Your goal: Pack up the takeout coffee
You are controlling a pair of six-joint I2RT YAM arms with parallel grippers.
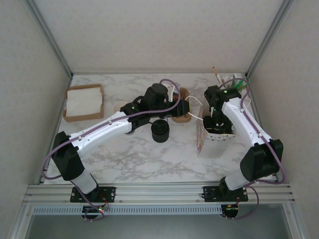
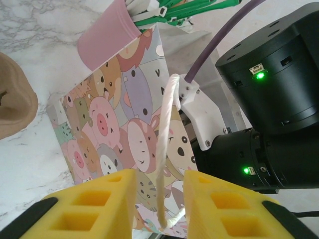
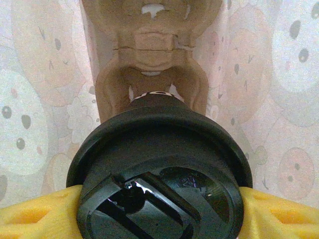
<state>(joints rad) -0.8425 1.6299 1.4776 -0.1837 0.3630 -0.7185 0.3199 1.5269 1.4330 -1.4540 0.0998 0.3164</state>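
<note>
left jaws open, bag [image 2: 114, 139] handle [image 2: 167, 149] between them | right jaws gripping coffee [image 3: 159, 169] inside bag, carrier [image 3: 149, 64] beyond

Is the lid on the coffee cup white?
No, the lid held by the right end effector is black.

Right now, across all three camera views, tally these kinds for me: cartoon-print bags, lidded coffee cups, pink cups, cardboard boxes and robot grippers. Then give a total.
Cartoon-print bag: 1
Lidded coffee cups: 2
Pink cup: 1
Cardboard box: 1
Grippers: 2, the left gripper and the right gripper
Total: 7
</note>
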